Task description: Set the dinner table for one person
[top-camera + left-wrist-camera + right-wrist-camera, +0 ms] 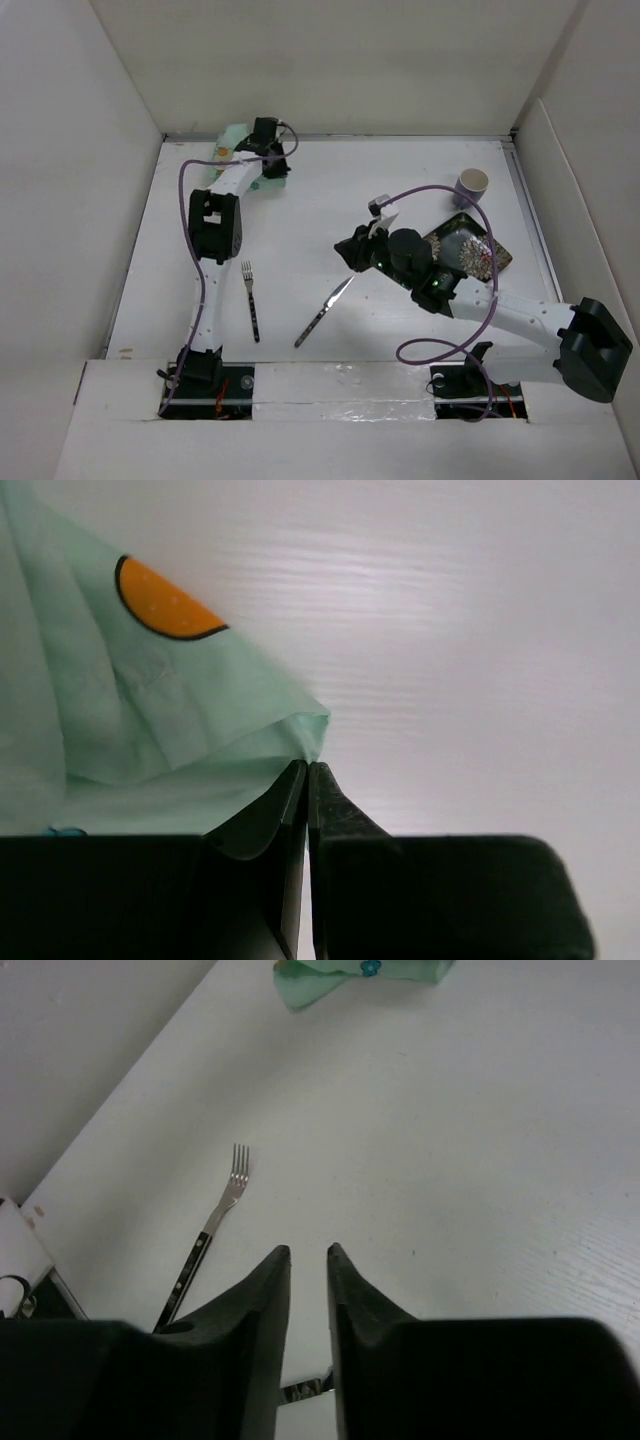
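White-panelled worktop spans the view under both arms. We log the left hand pinched shut on the placemat edge. The right hand, well apart from the placemat, is narrowly parted and empty. Risk: the thin grip slips and the cloth bunches.

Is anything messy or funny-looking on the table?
Yes. The green placemat is bunched up in the far left corner by the left claw, not lying flat. The knife lies slanted, and it and the fork sit apart from the plate.
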Robot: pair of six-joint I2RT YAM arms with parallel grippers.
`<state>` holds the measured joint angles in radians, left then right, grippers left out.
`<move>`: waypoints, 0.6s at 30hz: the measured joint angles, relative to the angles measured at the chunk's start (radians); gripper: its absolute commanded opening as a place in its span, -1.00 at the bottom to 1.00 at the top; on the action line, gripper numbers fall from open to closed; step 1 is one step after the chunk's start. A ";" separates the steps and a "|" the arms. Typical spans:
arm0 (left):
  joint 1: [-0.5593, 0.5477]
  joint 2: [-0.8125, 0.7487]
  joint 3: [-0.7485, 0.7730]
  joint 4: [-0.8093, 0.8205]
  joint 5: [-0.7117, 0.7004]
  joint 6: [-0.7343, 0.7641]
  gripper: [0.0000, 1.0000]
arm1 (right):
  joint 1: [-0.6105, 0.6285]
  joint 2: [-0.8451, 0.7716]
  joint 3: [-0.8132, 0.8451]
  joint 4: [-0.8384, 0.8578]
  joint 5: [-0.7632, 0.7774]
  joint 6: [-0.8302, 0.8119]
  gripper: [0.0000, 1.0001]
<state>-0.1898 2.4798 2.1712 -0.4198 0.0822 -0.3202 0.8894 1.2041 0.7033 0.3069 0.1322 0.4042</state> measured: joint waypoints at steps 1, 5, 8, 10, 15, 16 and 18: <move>-0.035 -0.011 -0.017 0.019 0.028 -0.019 -1.00 | -0.006 -0.001 0.000 -0.007 0.010 0.005 -0.64; -0.164 -0.111 -0.145 0.119 0.122 -0.105 -0.54 | -0.040 -0.008 0.000 -0.033 0.053 0.012 -0.62; -0.213 -0.207 -0.274 0.208 0.179 -0.171 0.19 | -0.080 -0.007 0.004 -0.056 0.080 0.027 -0.12; -0.210 -0.259 -0.341 0.257 0.193 -0.206 0.28 | -0.101 0.002 0.012 -0.077 0.097 0.046 0.13; -0.161 -0.387 -0.506 0.376 0.175 -0.248 0.24 | -0.181 0.146 0.100 -0.088 0.096 0.095 0.26; -0.151 -0.425 -0.549 0.396 0.153 -0.254 0.24 | -0.198 0.196 0.129 -0.092 0.092 0.105 0.26; -0.138 -0.512 -0.647 0.446 0.109 -0.262 0.24 | -0.237 0.298 0.192 -0.108 0.075 0.130 0.26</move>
<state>-0.3283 1.9682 1.5238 0.0261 0.1913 -0.5819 0.6521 1.5017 0.8951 0.1986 0.2073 0.5346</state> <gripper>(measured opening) 0.624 0.630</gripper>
